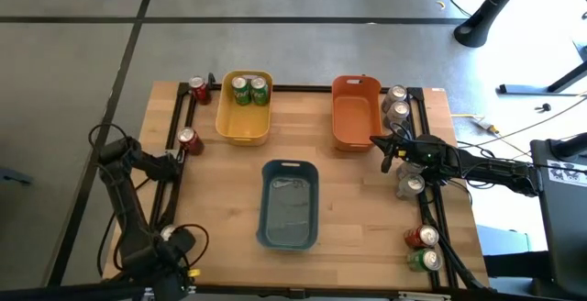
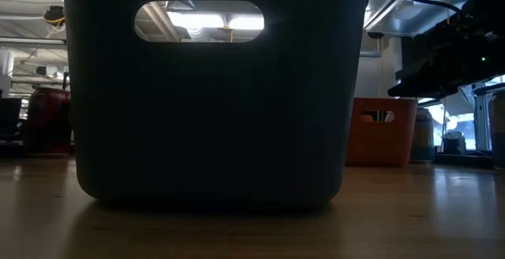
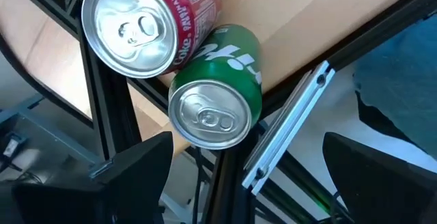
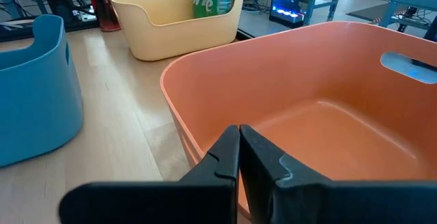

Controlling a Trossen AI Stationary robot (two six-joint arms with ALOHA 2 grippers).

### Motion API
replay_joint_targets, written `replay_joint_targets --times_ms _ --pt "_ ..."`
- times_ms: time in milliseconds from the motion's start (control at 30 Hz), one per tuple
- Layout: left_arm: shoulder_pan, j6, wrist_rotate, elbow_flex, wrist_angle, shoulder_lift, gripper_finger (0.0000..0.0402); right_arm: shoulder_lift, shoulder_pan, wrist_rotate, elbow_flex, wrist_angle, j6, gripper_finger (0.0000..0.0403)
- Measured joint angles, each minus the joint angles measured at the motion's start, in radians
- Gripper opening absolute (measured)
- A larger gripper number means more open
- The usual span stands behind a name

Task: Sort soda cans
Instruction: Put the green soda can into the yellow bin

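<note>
My right gripper [image 4: 239, 145] is shut and empty, its tips at the near right corner of the empty orange bin [image 1: 356, 113]. Silver cans [image 1: 396, 104] stand right of that bin and another [image 1: 410, 186] by the right rail. Two green cans [image 1: 249, 90] stand in the yellow bin [image 1: 243, 122]. Red cans [image 1: 189, 139] stand near the left rail. A red can [image 1: 421, 237] and a green one [image 1: 427, 261] are at the near right corner. My left gripper [image 3: 249, 152] is open above a red can [image 3: 130, 26] and a green can [image 3: 212, 111] beside a frame rail. My right gripper's shut fingertips [image 4: 229, 149] stand level at the rim of the orange bin's near right corner [image 4: 188, 132]. I cannot tell whether they touch it.
The blue bin [image 1: 290, 205] sits in the middle near the front and fills the low view [image 2: 209, 93]; something glints inside it. A black frame [image 1: 174, 117] runs along the table's left, far and right sides. Bare wood lies between the bins.
</note>
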Motion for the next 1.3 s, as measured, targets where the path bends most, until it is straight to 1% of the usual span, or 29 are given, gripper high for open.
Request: replay_joint_targets --times_ms 100,267,333,533,667,833,1033,1133,1200,1300 --pt "-0.006 0.000 0.001 -0.019 0.004 0.000 0.0363 0.000 0.000 0.000 0.000 0.000 0.000 0.0012" --pt "-0.013 0.071 0.004 -0.088 0.061 0.000 0.0363 0.000 0.000 0.000 0.000 0.000 0.000 0.0012" --pt "-0.013 0.092 0.011 -0.110 0.060 0.001 0.0363 0.000 0.000 0.000 0.000 0.000 0.000 0.0012" --pt "-0.020 0.113 0.065 -0.149 0.072 0.001 0.0363 0.000 0.000 -0.001 0.000 0.000 0.018 0.0012" --pt "-0.029 0.115 0.068 -0.185 0.163 0.001 0.0363 0.000 0.000 -0.002 0.000 0.001 0.019 0.0012" --pt "-0.037 0.116 0.068 -0.240 0.207 0.001 0.0363 0.000 0.000 -0.002 0.000 0.001 0.019 0.0012" --pt "-0.036 0.133 0.067 -0.300 0.323 0.001 0.0363 0.000 0.000 -0.003 0.000 0.001 0.024 0.0012" --pt "-0.036 0.129 0.066 -0.311 0.350 0.001 0.0362 0.000 0.000 -0.003 0.000 0.001 0.024 0.0012" --pt "-0.036 0.135 0.066 -0.311 0.344 0.001 0.0355 0.000 0.000 -0.003 0.000 0.001 0.024 0.0012" --pt "-0.034 0.147 0.066 -0.311 0.340 0.001 0.0326 0.000 0.000 -0.003 0.000 0.001 0.024 0.0012"
